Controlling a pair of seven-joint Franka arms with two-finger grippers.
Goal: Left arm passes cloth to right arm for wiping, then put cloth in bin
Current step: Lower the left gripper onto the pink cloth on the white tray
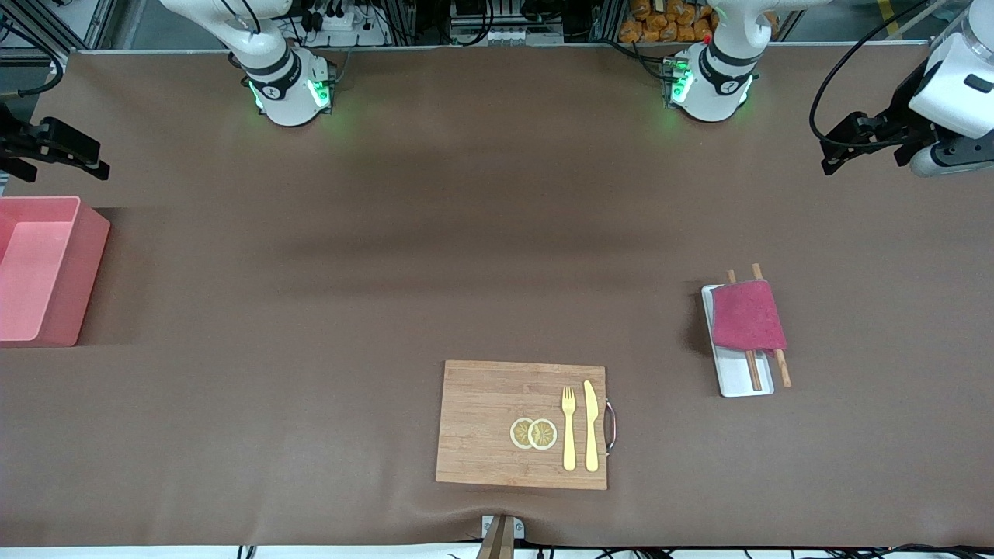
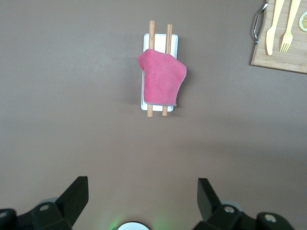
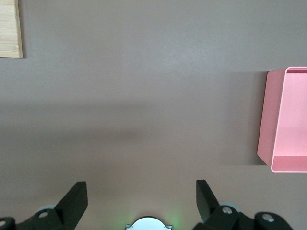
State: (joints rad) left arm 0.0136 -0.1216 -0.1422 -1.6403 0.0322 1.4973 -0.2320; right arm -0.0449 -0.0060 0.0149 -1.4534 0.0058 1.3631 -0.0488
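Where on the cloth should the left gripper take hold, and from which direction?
Come straight down on the cloth and pinch its middle. It drapes over two wooden sticks across the white tray, so the fabric between them is raised and pinchable. The left gripper is open, clear of it.

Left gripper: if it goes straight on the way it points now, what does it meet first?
Probably bare table; the open left gripper points down at it, short of the cloth.

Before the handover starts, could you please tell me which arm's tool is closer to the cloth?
Left. The left tool hangs open at the left arm's end of the table, where the cloth lies; the right tool, also open, waits over bare table beside the bin at the right arm's end.
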